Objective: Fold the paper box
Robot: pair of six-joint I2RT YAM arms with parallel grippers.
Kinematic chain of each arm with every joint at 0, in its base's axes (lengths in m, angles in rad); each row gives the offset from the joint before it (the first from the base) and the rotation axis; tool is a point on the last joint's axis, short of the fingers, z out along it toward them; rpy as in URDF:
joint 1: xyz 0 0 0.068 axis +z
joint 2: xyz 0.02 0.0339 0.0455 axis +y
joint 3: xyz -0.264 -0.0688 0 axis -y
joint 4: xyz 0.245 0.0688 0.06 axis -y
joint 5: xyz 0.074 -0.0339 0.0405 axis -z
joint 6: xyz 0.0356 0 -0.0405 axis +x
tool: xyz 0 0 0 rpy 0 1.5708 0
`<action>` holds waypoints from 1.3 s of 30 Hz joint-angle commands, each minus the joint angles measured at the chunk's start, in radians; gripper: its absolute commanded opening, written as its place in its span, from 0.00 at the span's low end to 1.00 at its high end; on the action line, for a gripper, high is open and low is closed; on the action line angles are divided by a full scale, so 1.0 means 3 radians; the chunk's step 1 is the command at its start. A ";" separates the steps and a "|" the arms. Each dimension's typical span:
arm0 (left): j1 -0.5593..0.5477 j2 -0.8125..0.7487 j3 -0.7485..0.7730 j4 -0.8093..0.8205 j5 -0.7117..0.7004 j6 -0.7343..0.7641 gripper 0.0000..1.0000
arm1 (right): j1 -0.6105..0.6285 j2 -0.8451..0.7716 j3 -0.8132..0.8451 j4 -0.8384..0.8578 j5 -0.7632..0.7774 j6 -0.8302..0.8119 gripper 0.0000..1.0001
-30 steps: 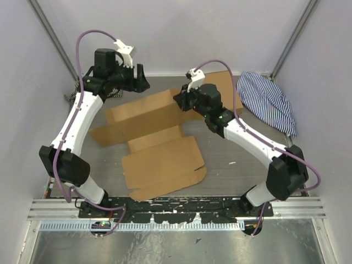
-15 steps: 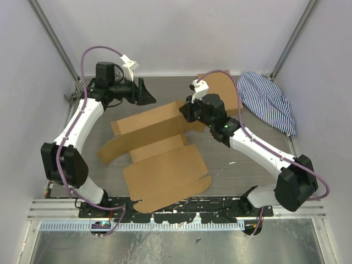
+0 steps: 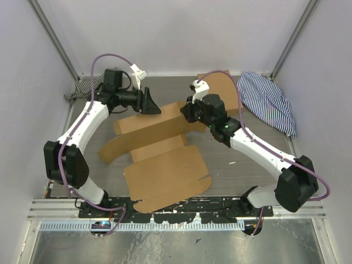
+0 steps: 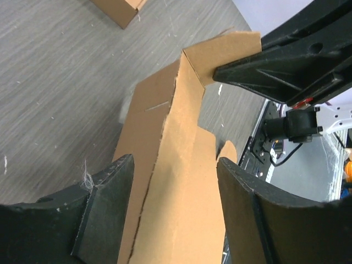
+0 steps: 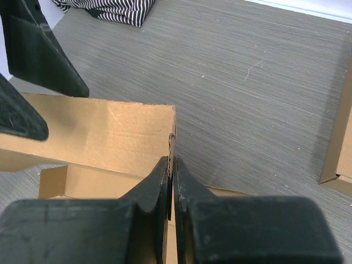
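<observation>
The paper box (image 3: 164, 168) is a flat brown die-cut sheet in the middle of the table, with its far panel (image 3: 148, 122) raised. My right gripper (image 3: 187, 114) is shut on the right end of that raised panel; in the right wrist view (image 5: 172, 163) the jaws pinch the cardboard edge (image 5: 104, 132). My left gripper (image 3: 152, 103) is open around the panel. In the left wrist view (image 4: 175, 165) its fingers stand on either side of the upright panel (image 4: 184, 181) without touching it. The right gripper's fingers (image 4: 280, 69) show at the panel's far end.
A smaller brown box (image 3: 225, 85) lies at the back right, partly behind the right arm, and shows in both wrist views (image 4: 118, 8) (image 5: 341, 140). A striped cloth (image 3: 269, 102) lies at the right wall. Another striped cloth (image 3: 82, 88) lies at the back left.
My right gripper has kept hold of the far panel and shifted the sheet a little toward the front. My left gripper has swung right and nearer, up to the raised panel, staying open.
</observation>
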 commanded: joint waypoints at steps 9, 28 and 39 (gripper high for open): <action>-0.0262 0.0079 0.0294 -0.0729 -0.0486 0.0424 0.35 | 0.0018 -0.0048 0.0220 -0.0129 0.0157 -0.0012 0.38; -0.0992 -0.0315 0.0244 -0.1002 -0.2552 0.0526 0.09 | -0.0243 -0.0611 0.0277 -0.0884 0.1124 0.0127 0.75; -0.1624 -0.0288 0.0397 -0.1268 -0.4006 0.0962 0.03 | -0.1019 -0.0442 0.0436 -0.1075 0.0835 0.0331 0.74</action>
